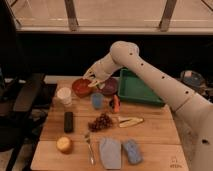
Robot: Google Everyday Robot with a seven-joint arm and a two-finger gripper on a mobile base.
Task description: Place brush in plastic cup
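The light-blue plastic cup stands on the wooden table, in front of the two bowls. My gripper hangs at the end of the white arm, above the gap between the red bowl and the purple bowl. It is a little behind and above the cup. I cannot make out the slim dark brush anywhere on the table or at the gripper.
A green tray sits at the back right and a white cup at the left. A carrot, grapes, a banana, a black block, a fork, a yellow fruit, a grey cloth and a blue sponge lie around.
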